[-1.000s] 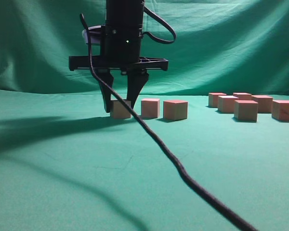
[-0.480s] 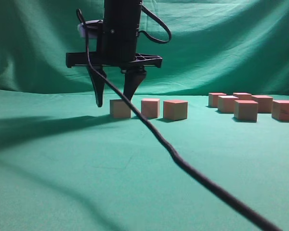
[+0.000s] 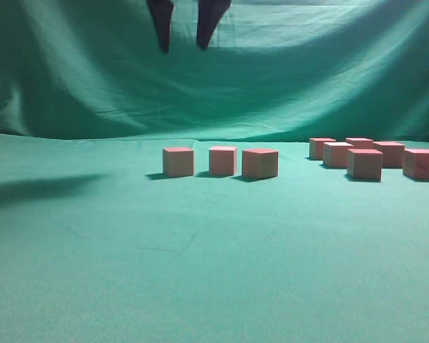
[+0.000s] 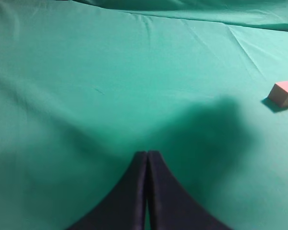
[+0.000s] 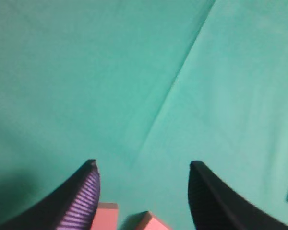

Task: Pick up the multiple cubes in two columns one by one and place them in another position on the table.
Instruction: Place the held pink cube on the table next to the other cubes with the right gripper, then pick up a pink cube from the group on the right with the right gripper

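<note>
Three pink-tan cubes stand in a row on the green table [image 3: 200, 250]: left cube [image 3: 178, 161], middle cube [image 3: 223, 160], right cube [image 3: 260, 163]. Several more cubes [image 3: 365, 163] cluster at the right. My right gripper [image 3: 186, 44] hangs open and empty high above the row; only its fingertips show at the top edge. In the right wrist view the open jaws [image 5: 141, 165] frame two cubes [image 5: 105, 216] far below. My left gripper [image 4: 147, 153] is shut and empty over bare cloth, with one cube [image 4: 283, 92] far to its right.
A draped green backdrop [image 3: 307, 71] rises behind the table. A dark shadow [image 3: 36, 187] lies on the cloth at the left. Cloth folds run across the table in both wrist views.
The right gripper opened around the left cube, left it on the table, and rose straight up to the top of the view. Its cable has left the view.
</note>
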{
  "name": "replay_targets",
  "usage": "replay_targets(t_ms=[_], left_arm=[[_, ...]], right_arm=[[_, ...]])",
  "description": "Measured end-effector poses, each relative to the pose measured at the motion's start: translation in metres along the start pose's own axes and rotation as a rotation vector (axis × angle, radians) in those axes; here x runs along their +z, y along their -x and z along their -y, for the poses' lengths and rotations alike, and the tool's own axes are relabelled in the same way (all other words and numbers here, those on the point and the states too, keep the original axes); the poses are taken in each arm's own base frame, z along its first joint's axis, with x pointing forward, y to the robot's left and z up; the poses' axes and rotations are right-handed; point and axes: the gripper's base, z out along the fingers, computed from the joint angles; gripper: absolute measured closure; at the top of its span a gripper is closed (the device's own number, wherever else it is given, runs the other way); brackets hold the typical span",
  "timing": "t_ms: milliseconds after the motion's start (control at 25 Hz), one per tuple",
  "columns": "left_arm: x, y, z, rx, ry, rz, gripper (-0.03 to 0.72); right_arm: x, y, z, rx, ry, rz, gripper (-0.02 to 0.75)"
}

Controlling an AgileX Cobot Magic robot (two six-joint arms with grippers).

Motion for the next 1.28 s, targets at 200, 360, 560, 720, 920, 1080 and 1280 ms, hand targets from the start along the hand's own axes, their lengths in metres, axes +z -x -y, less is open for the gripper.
replay_targets(t_ms=[200, 360, 560, 720, 920, 1080, 1280], left_arm=[[0.0, 0.0, 0.0, 0.0, 0.0, 0.0, 0.688], [0.0, 0.0, 0.0, 0.0, 0.0, 0.0, 0.688], [0.0, 0.0, 0.0, 0.0, 0.0, 0.0, 0.688], [0.0, 0.0, 0.0, 0.0, 0.0, 0.0, 0.688], [0.0, 0.0, 0.0, 0.0, 0.0, 0.0, 0.688], [0.0, 0.0, 0.0, 0.0, 0.0, 0.0, 0.688], [0.0, 0.0, 0.0, 0.0, 0.0, 0.0, 0.688]], right_arm=[[-0.061, 0.006, 0.023, 0.024, 0.011, 0.076, 0.378], [-0.105, -0.012, 0.063, 0.062, -0.017, 0.066, 0.378], [-0.118, -0.069, 0.129, 0.198, -0.061, -0.086, 0.378], [-0.104, -0.126, 0.171, 0.329, -0.088, -0.256, 0.378], [-0.071, -0.19, 0.194, 0.476, -0.064, -0.416, 0.378], [-0.043, -0.217, 0.188, 0.492, -0.01, -0.396, 0.378], [-0.016, -0.228, 0.184, 0.456, 0.007, -0.373, 0.378]])
